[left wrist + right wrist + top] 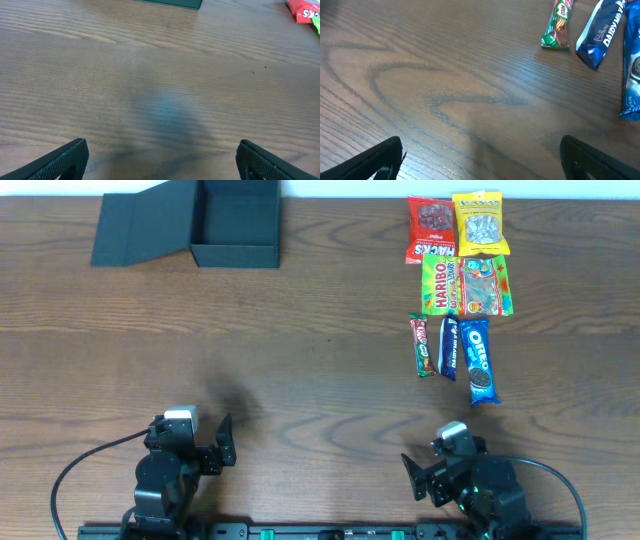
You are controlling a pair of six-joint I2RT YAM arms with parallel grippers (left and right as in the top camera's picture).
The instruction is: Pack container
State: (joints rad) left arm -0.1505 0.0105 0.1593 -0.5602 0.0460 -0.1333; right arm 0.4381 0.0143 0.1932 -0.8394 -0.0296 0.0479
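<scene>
Four fingers (60,162) spread, container (235,254) well apart

Matte black container (236,225), lid open leftward, table's far-left

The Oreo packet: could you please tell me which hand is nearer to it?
Right. The right hand sits at the near table edge, just in front of the Oreo packet; the left hand is far across, on the side of the container.
</scene>
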